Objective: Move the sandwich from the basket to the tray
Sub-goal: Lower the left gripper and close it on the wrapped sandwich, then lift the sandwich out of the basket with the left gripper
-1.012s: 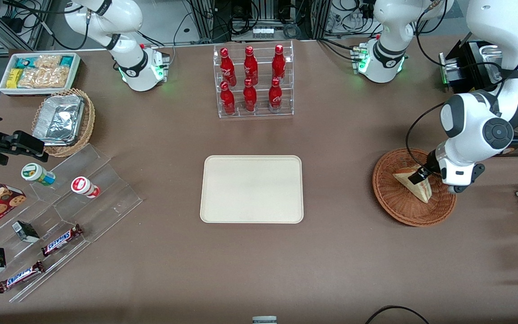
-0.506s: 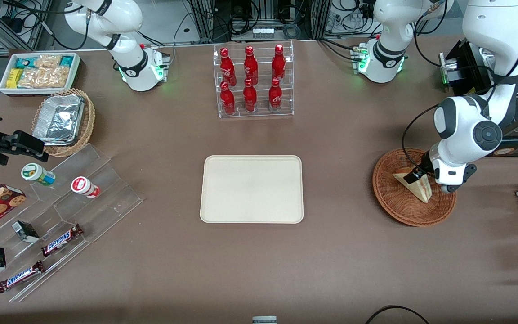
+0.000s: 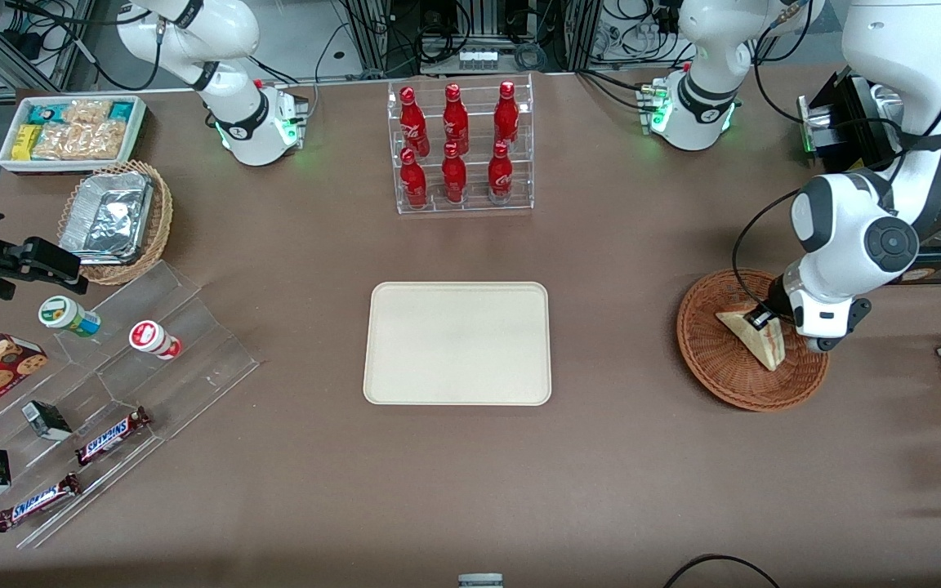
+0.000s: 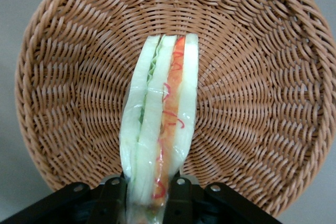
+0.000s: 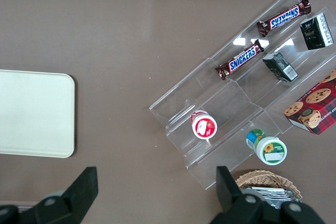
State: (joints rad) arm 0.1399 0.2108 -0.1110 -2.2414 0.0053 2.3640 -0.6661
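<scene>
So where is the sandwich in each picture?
Front view: the clear-wrapped triangular white-bread sandwich lies in the round reddish-brown wicker basket, with the claw on it.
Left wrist view: sandwich pinched by the claw.
Right wrist view: not there.
Shared landmark: the basket.

A wide, matte brown table point(image 3: 617, 482) fills the room's middle under even light; a metal-framed rack point(image 3: 470, 33) with dangling black cables lines its back edge.
</scene>
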